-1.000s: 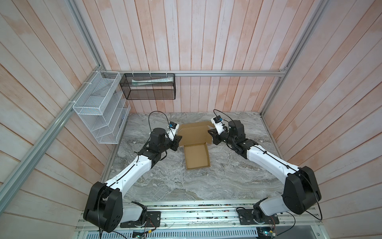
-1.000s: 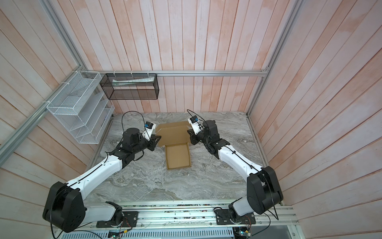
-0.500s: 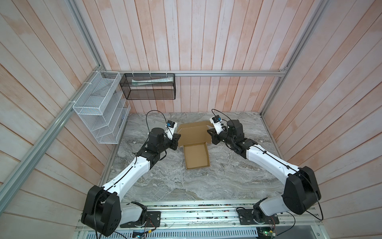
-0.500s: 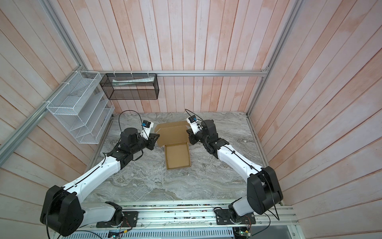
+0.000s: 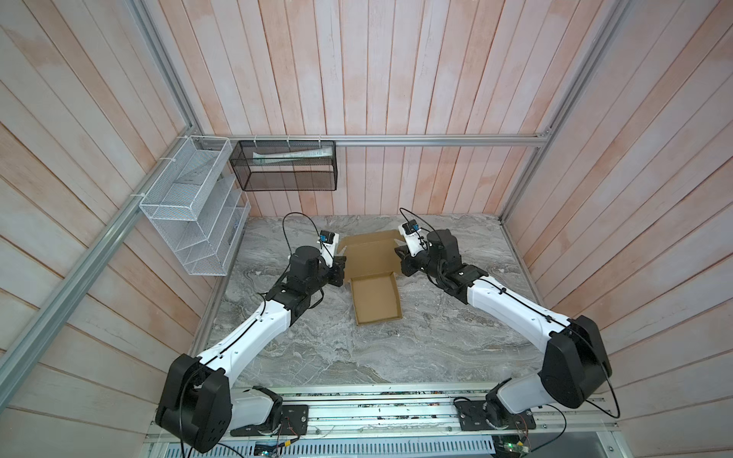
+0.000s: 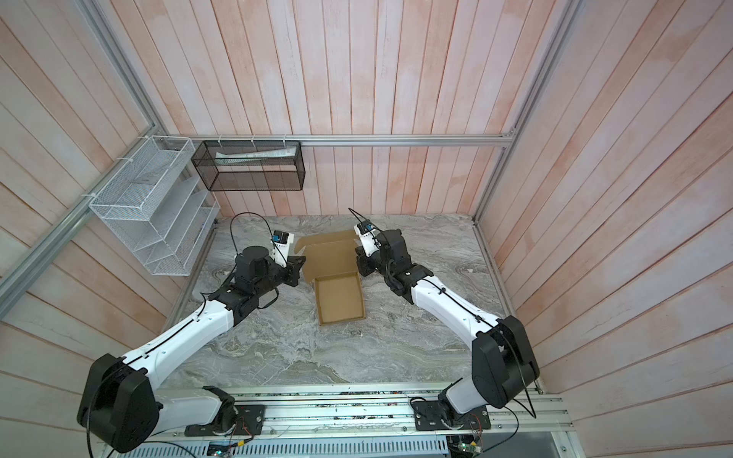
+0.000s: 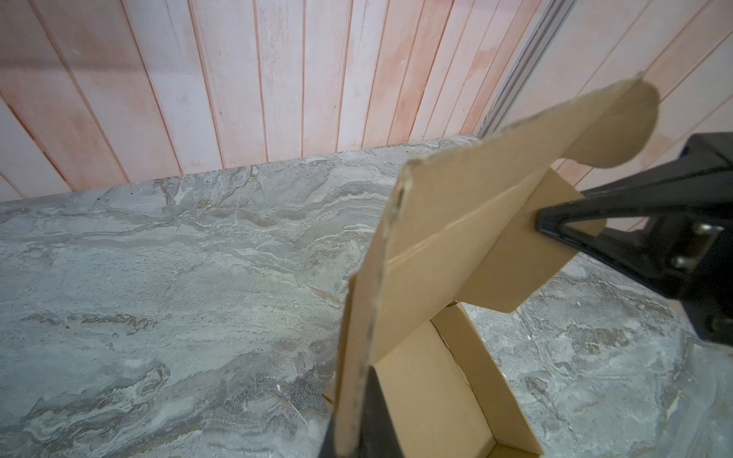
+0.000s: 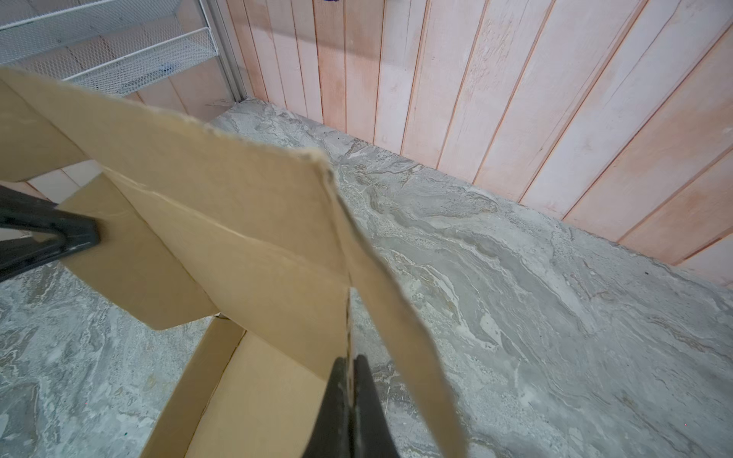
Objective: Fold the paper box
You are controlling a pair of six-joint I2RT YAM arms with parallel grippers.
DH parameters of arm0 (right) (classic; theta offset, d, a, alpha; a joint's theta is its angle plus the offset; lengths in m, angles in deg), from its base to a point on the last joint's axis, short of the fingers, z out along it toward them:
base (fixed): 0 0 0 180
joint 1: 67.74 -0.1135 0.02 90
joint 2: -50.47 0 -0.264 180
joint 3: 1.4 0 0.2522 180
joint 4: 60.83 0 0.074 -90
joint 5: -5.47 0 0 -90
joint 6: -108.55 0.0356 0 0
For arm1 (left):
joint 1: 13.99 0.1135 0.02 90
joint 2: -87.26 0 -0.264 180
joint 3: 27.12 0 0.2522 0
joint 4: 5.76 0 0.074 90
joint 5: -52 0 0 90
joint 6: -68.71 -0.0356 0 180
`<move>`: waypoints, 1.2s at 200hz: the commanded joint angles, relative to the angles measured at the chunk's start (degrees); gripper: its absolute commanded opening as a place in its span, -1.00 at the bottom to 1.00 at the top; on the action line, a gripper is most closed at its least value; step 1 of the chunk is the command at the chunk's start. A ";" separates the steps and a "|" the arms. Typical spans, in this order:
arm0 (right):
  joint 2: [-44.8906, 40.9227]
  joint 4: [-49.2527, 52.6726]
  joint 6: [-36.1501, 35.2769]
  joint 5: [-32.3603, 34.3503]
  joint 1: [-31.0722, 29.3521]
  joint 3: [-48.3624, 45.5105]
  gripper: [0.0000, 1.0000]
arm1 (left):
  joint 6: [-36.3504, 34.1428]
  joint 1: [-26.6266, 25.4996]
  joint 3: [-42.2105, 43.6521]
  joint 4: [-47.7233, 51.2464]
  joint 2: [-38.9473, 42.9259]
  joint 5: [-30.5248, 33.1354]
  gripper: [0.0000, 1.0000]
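The paper box is brown cardboard. Its shallow tray (image 5: pixel 376 298) (image 6: pixel 340 298) lies open on the marble table, and its lid panel (image 5: pixel 369 253) (image 6: pixel 328 257) stands raised at the tray's far end in both top views. My left gripper (image 5: pixel 342 262) (image 7: pixel 359 390) is shut on the lid's left edge; one dark finger (image 7: pixel 377 416) shows behind the cardboard. My right gripper (image 5: pixel 398 253) (image 8: pixel 349 366) is shut on the lid's right edge flap. Each wrist view shows the opposite gripper pinching the far side flap (image 7: pixel 515 253) (image 8: pixel 131 257).
A white wire rack (image 5: pixel 194 210) hangs on the left wall and a black mesh basket (image 5: pixel 285 166) on the back wall. Wooden walls enclose the marble table (image 5: pixel 357 357) on three sides. The arms' mounting rail (image 5: pixel 377 412) runs along the front.
My left gripper has closed on the lid's left edge. The right gripper has kept its hold, and the lid has barely moved.
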 commanded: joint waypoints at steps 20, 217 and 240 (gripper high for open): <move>1.73 3.49 2.97 5.75 -2.93 3.76 -0.89 | 3.09 -0.84 -2.89 0.16 -1.33 5.90 -1.00; 9.29 20.83 12.51 15.19 -8.05 15.86 -0.36 | 6.03 -2.10 0.75 -2.61 0.12 12.83 -1.00; 9.99 23.21 12.94 16.82 -8.41 17.30 -0.41 | 5.87 -2.10 0.84 -2.48 0.28 13.41 -1.00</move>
